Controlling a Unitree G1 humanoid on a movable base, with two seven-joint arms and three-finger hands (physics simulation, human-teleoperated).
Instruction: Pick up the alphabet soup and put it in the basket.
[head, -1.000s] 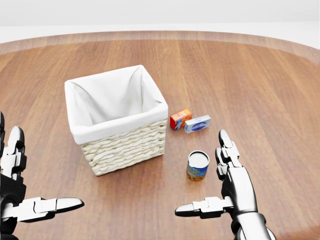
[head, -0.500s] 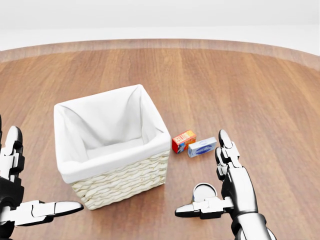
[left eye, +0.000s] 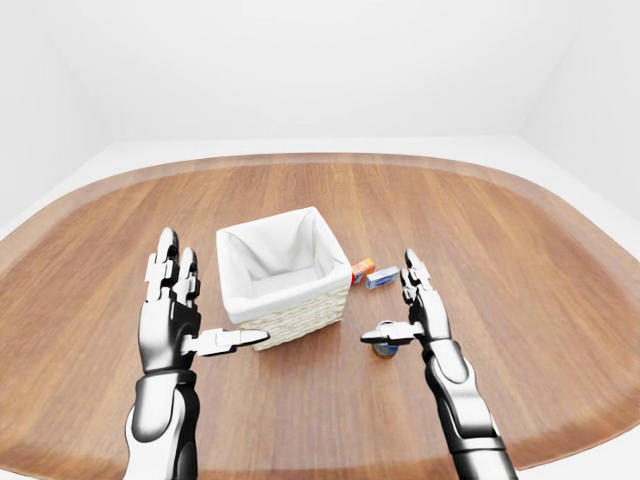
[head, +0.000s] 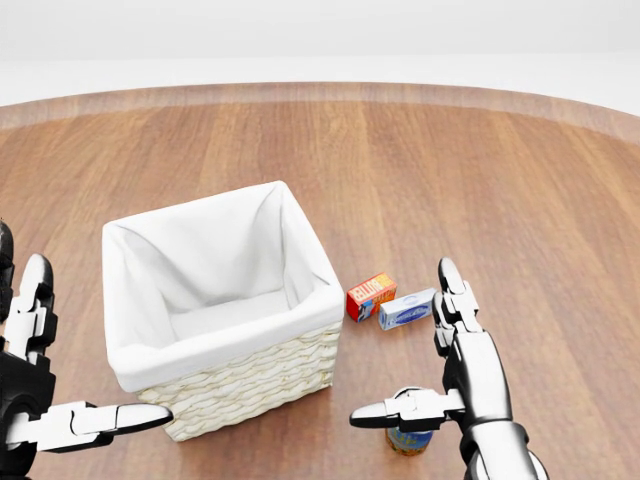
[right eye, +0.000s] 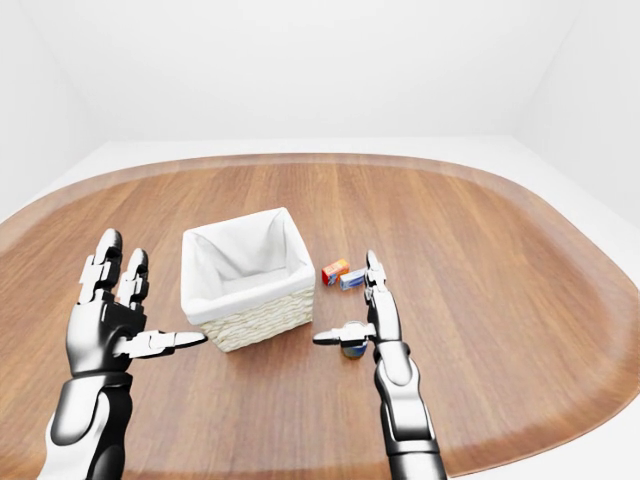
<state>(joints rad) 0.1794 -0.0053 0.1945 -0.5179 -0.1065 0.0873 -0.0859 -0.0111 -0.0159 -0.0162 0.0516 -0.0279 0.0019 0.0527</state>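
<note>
The alphabet soup can stands upright on the wooden table at the bottom of the head view, partly hidden under my right thumb. It also shows in the left-eye view. My right hand is open, its thumb over the can and its fingers raised just right of it. The wicker basket with a white cloth liner stands left of the can, empty. My left hand is open at the bottom left, beside the basket.
A small orange box and a small blue-white box lie side by side just right of the basket, above the can. The round wooden table has its edge all around in the eye views.
The camera has moved forward and tilted, so the basket, the boxes and the can slid down in the head view. The can now sits under my right thumb. Both hands stay open.
</note>
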